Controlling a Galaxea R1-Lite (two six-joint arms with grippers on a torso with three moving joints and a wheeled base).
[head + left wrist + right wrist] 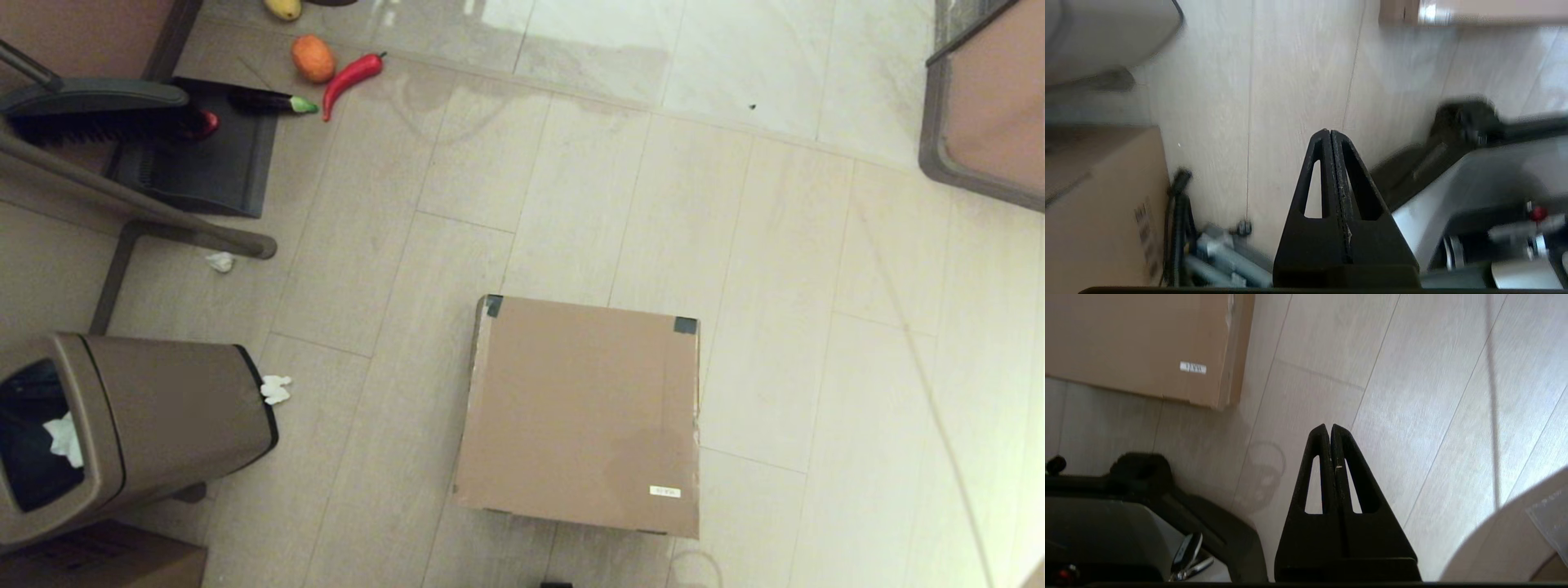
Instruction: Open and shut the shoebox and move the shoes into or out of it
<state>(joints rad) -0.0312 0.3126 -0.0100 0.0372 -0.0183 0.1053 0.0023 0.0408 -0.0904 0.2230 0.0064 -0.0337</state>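
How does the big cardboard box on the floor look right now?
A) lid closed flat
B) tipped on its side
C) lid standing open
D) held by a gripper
A: the shoebox sits upright with its lid flat, tape patches and label on top, nothing touching it.

- The left gripper (1329, 134) hangs over pale floor planks (1298, 81), its two fingers pressed together with nothing between them.
- A brown carton (1098, 204) with dark print stands beside it.
- Cables (1182, 220) run down beside the carton.
- A grey and black machine body (1486, 183) lies on the other side.
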